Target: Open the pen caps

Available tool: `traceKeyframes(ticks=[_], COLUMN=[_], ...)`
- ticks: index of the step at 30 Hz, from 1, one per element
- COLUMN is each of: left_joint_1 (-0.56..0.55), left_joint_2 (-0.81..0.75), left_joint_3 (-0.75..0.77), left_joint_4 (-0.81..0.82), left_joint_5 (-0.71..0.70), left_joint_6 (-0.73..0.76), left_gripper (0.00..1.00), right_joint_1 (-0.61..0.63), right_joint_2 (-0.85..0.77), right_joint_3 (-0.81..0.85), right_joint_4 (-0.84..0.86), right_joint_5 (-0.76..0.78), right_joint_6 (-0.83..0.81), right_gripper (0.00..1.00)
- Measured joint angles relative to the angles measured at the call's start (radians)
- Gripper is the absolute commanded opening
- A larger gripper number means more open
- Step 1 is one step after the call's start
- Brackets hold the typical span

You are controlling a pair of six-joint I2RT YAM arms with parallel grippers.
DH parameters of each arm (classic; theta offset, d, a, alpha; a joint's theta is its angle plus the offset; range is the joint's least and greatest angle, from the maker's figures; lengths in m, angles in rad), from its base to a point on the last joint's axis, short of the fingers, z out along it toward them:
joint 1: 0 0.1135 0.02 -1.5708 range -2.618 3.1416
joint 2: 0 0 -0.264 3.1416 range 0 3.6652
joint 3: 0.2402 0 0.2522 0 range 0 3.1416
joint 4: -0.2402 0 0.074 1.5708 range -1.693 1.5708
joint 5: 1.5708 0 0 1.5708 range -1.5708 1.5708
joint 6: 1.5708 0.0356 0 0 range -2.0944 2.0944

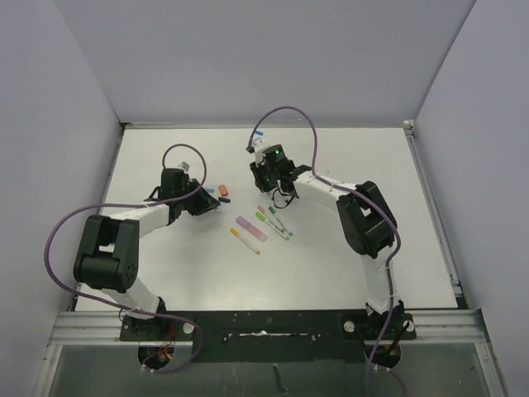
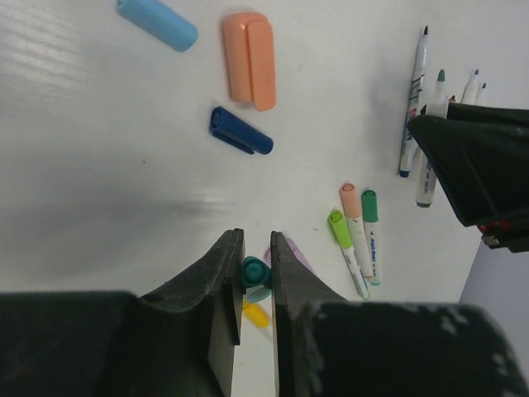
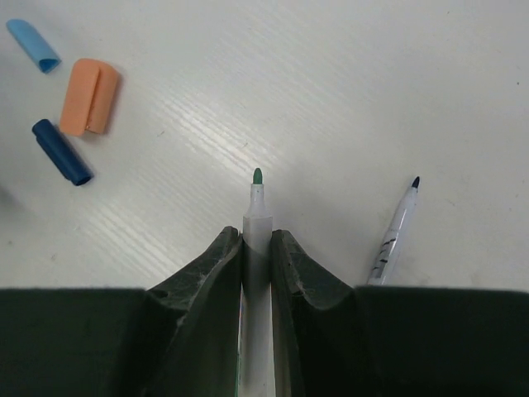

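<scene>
My left gripper [image 2: 256, 248] [image 1: 201, 201] is shut on a teal pen cap [image 2: 254, 271], held just above the table. The right gripper [image 3: 257, 236] [image 1: 275, 184] is shut on a white pen barrel [image 3: 257, 217] whose bare green tip points forward. Three loose caps lie together: light blue [image 2: 157, 23] [image 3: 34, 45], orange [image 2: 250, 59] [image 3: 89, 96] and dark blue [image 2: 240, 131] [image 3: 61, 151]. Capped pens, light green [image 2: 340, 231], salmon [image 2: 351, 207] and green [image 2: 369, 207], lie to the right of my left fingers.
Uncapped white pens [image 2: 413, 107] lie beside the right gripper's black body [image 2: 479, 165]; one has a blue tip [image 3: 395, 231]. A lilac highlighter [image 1: 251, 228] and a yellow-ended pen [image 1: 244, 241] lie mid-table. Grey walls enclose three sides.
</scene>
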Motion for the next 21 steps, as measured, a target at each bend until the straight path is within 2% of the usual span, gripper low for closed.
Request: traceKeyframes(ticks=[9,14,18,21], left_joint_1=[0.030,0.040,0.048,0.055], left_joint_2=[0.000,0.001,0.001,0.001], left_joint_3=[-0.046,-0.059,-0.059,-0.059], left_joint_4=[-0.017,-0.019,-0.019,-0.020], left_joint_5=[-0.009,-0.011,-0.010,-0.010], left_joint_6=[0.022,0.027,0.033,0.035], left_gripper=[0.21,0.27,0.31,0.39], right_joint_1=[0.000,0.000,-0.002,-0.006], right_joint_2=[0.142,0.167,0.183,0.192], right_joint_3=[0.111,0.113,0.117,0.124], right_joint_4=[0.028,0.042,0.052,0.060], right_joint_5=[0.054,0.061,0.061,0.061], right_joint_6=[-0.046,-0.058,-0.059,-0.058], right_gripper=[0.00,0.00,0.05,0.15])
